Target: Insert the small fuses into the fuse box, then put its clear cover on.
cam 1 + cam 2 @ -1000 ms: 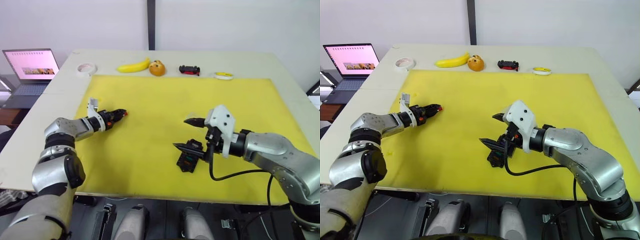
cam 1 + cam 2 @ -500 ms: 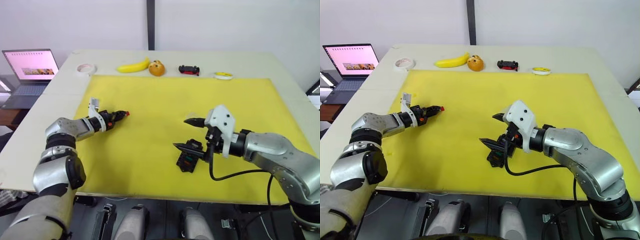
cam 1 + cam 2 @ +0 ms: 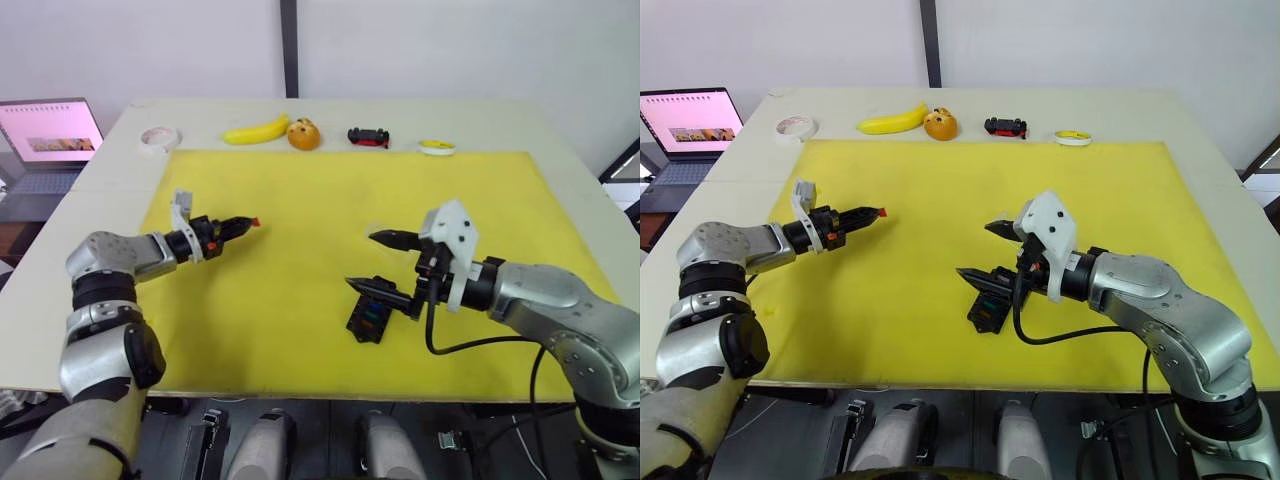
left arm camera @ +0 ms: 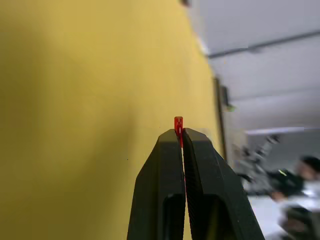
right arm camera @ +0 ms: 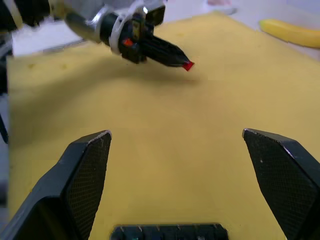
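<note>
On the left side of the yellow mat [image 3: 300, 200], my left gripper [image 3: 243, 224] is closed on a small red fuse [image 3: 255, 222]. The fuse protrudes from the fingertips, and in the left wrist view only its red tip [image 4: 178, 123] shows above the two pressed-together fingers. The gripper is held above the mat and points across it toward my right.

The governing relation for the next move: the fuse box [image 3: 369, 317] lies to the right of the red fuse and nearer to me, well apart from it. The left arm carries the fuse, but the right arm is the nearer one to the box. The box's long axis appears to run roughly away from me, tilted slightly. A few coloured fuses appear to sit in its slots already; I cannot tell which slots remain free.

At the box, my right gripper [image 3: 385, 262] is wide open and holds nothing. Its fingers are spread apart well above the box, one near the box's far end. The right wrist view shows the box edge [image 5: 170, 233] between the two spread fingers.

I judge that the left gripper must travel right and toward me to reach a slot.
</note>
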Available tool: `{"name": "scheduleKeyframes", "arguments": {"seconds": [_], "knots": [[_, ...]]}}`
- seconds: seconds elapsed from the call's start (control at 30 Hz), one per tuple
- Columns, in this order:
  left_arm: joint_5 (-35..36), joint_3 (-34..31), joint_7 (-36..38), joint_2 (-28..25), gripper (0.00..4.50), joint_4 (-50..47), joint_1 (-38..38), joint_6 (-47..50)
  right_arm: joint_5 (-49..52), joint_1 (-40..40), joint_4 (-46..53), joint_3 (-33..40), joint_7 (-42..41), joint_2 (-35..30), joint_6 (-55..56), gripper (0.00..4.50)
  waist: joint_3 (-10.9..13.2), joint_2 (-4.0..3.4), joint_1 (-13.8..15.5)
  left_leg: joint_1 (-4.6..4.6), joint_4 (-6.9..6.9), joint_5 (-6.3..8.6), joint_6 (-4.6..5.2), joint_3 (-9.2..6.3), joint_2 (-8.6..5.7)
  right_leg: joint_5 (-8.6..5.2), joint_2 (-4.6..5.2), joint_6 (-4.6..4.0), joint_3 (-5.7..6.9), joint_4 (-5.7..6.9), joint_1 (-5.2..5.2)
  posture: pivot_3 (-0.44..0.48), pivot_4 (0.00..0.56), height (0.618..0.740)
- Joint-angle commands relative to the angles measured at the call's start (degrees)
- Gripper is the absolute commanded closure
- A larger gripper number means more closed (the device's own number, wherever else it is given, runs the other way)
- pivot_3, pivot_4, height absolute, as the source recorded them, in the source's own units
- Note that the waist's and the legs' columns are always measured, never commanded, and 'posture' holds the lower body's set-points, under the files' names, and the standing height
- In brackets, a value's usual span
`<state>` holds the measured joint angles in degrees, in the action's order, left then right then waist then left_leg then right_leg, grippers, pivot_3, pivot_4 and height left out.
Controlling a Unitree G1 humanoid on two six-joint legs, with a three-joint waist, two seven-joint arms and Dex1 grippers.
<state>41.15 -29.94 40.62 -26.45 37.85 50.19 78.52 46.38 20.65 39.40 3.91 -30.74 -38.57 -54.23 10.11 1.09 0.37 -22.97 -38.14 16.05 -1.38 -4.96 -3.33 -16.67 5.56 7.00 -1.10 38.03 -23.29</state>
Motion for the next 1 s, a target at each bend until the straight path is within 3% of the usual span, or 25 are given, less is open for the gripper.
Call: {"name": "scheduleKeyframes", "arguments": {"seconds": [0.03,0.2,0.47,0.67,0.93,0.97,1.0], "knots": [[6.5,-3.6,-2.9,1.6,4.45,-11.5,0.0,7.8,4.5,1.7,-0.3,3.3,3.2,2.1,-1.9,0.0,0.0,0.0,-0.1,-0.1,-0.02,-0.02,-0.04,0.0,0.0,0.0,0.0,-0.01,-0.01,0.02,-0.11,0.0,0.15,0.74],[13.6,-6.9,-7.1,5.3,4.45,-20.1,0.6,14.0,10.9,3.6,-2.1,5.1,9.2,6.8,-4.7,0.0,0.0,-0.02,-0.2,-0.16,0.01,-0.08,-0.15,0.02,0.03,0.01,-0.02,-0.01,-0.05,0.06,-0.25,0.0,0.15,0.74],[27.5,-9.3,-18.3,15.0,4.45,-29.7,-0.1,14.0,30.1,8.0,-6.7,9.5,30.2,16.0,-5.5,0.0,0.0,-0.02,-0.9,-0.2,0.02,-0.14,-0.25,0.03,0.04,0.02,0.0,-0.03,-0.07,0.04,-0.29,0.0,0.15,0.74],[35.5,-10.9,-26.7,18.7,4.45,-30.6,-0.9,12.9,42.9,9.1,-9.1,9.4,41.7,16.0,-1.2,0.0,0.0,-0.02,-1.2,-0.22,0.03,-0.12,-0.22,0.07,0.05,0.02,-0.05,-0.03,-0.09,0.05,-0.33,0.0,0.15,0.74],[44.4,-5.9,-33.9,20.0,4.45,-31.3,-3.6,8.0,47.3,10.7,-10.7,5.9,46.3,14.8,3.3,0.0,0.0,-0.02,-1.1,-0.22,0.02,-0.12,-0.21,0.13,0.05,0.02,-0.08,-0.03,-0.12,0.06,-0.32,0.0,0.15,0.74],[45.4,-5.2,-34.5,19.9,4.5,-31.3,-4.0,7.2,47.6,10.9,-10.9,5.5,46.4,14.9,3.8,0.6,0.0,-0.02,-1.1,-0.22,0.02,-0.12,-0.2,0.13,0.05,0.02,-0.08,-0.03,-0.12,0.05,-0.32,0.0,0.15,0.74],[46.4,-4.4,-35.2,19.8,4.5,-31.3,-4.3,6.4,47.6,11.2,-11.1,5.0,46.3,14.9,4.1,0.89,0.0,-0.02,-1.1,-0.22,0.02,-0.12,-0.2,0.13,0.05,0.02,-0.08,-0.03,-0.13,0.05,-0.32,0.0,0.15,0.74]]}}
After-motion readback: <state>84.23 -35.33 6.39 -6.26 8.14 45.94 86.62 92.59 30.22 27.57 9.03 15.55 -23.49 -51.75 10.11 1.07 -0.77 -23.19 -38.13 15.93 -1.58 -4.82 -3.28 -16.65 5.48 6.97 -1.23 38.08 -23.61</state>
